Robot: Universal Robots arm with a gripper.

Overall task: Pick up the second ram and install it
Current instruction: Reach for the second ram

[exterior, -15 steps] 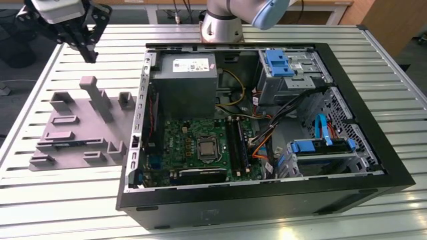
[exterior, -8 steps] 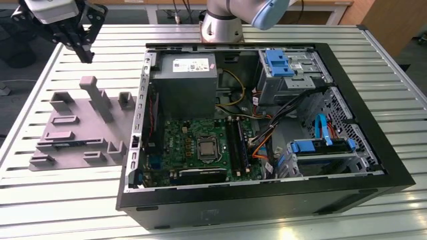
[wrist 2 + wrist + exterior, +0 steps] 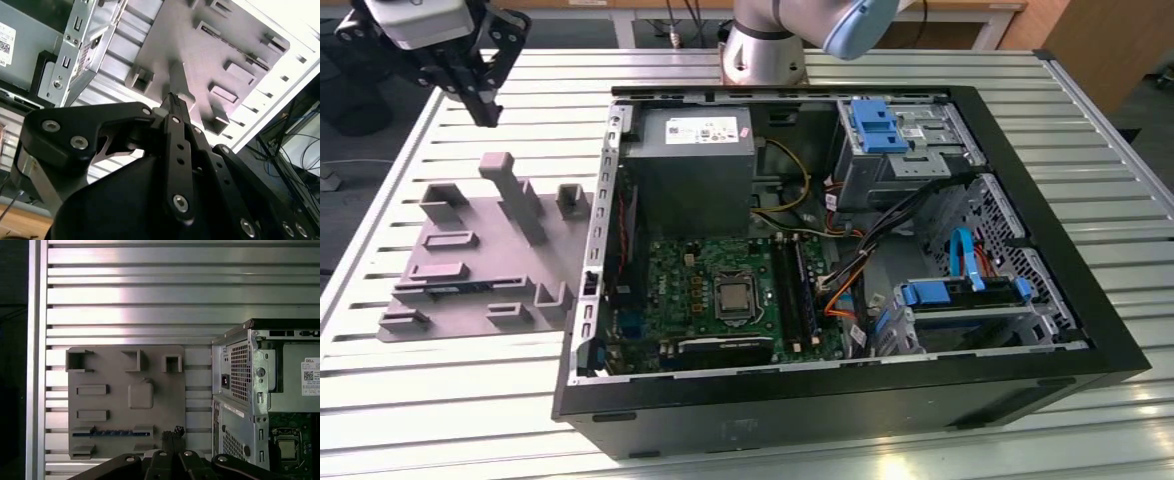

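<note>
Gripper [image 3: 490, 114] hung above the slatted table [image 3: 440, 400] in the exterior view, up near the far end of the grey fixture plate [image 3: 474, 225], with its fingers drawn together on nothing. The second ram [image 3: 454, 288] lay on edge in a holder toward the plate's near side, apart from the gripper. On the exterior view's right the open computer case [image 3: 854, 405] showed the motherboard [image 3: 680, 290] and its long black slots [image 3: 794, 290]. Whether any slot already carried a stick could not be told.

In the second wrist view the gripper [image 3: 173, 98] had its tips meeting, nothing clamped, with the plate [image 3: 200, 65] and its blocks beyond.

In the first wrist view the ram [image 3: 107, 432] showed as a dark bluish strip seated between two blocks of the plate [image 3: 115, 365], the closed gripper [image 3: 172, 434] empty over it. By that, the pick had not begun, and both pick and install were left.
</note>
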